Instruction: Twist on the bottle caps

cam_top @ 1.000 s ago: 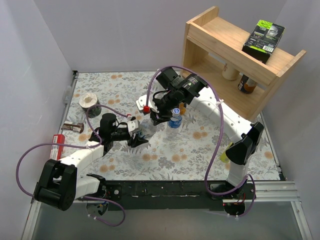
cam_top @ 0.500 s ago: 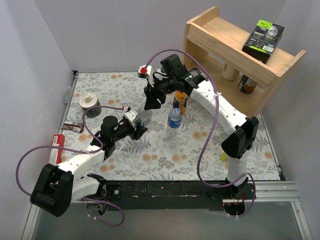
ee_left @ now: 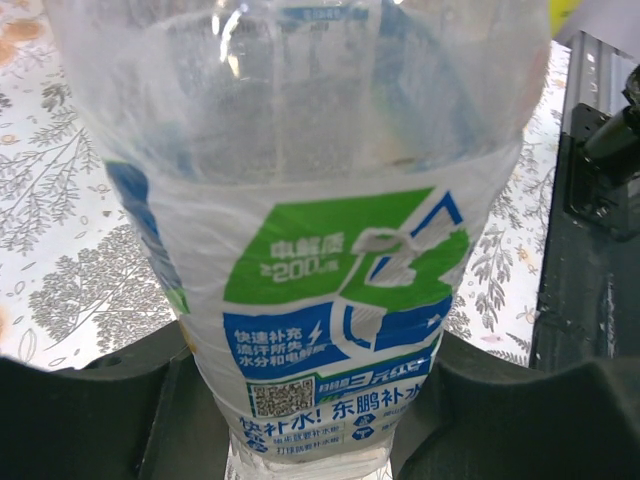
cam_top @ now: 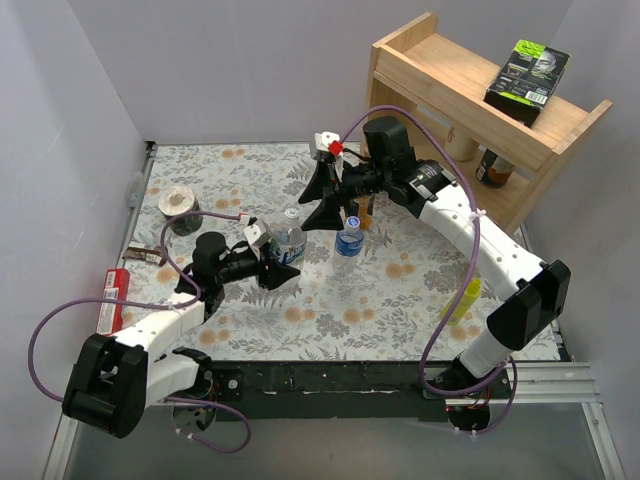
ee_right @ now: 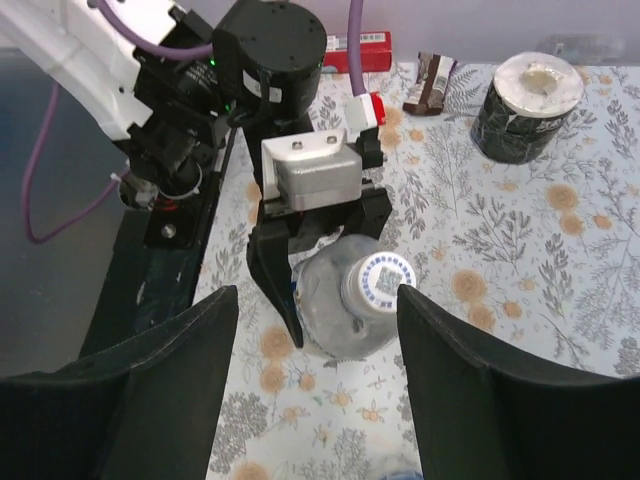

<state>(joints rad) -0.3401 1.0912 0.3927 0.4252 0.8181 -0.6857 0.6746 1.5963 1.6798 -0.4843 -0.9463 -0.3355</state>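
My left gripper [ee_left: 310,400] is shut on a clear bottle [ee_left: 330,290] with a blue and green label, which it holds upright above the table. In the right wrist view its neck carries a whitish cap [ee_right: 378,282], and the left gripper's black fingers [ee_right: 275,285] flank the bottle [ee_right: 335,320]. My right gripper [ee_right: 318,380] hangs open above and just beside that cap, touching nothing. From above, the held bottle [cam_top: 287,247] is left of a second clear bottle [cam_top: 348,245] with a blue cap [cam_top: 351,222]. The orange bottle [cam_top: 362,212] is partly hidden behind the right gripper [cam_top: 308,210].
A wooden shelf [cam_top: 470,110] stands at the back right with a green-black box [cam_top: 527,70] on top. A yellow squeeze bottle [cam_top: 465,298] lies by the right arm. A tape roll [cam_top: 180,205], a snack bar [cam_top: 148,255] and a red box [cam_top: 115,295] sit at the left.
The right gripper has opened, let go of the cap on the held bottle, and lifted back. The left gripper still holds the bottle, now more upright.
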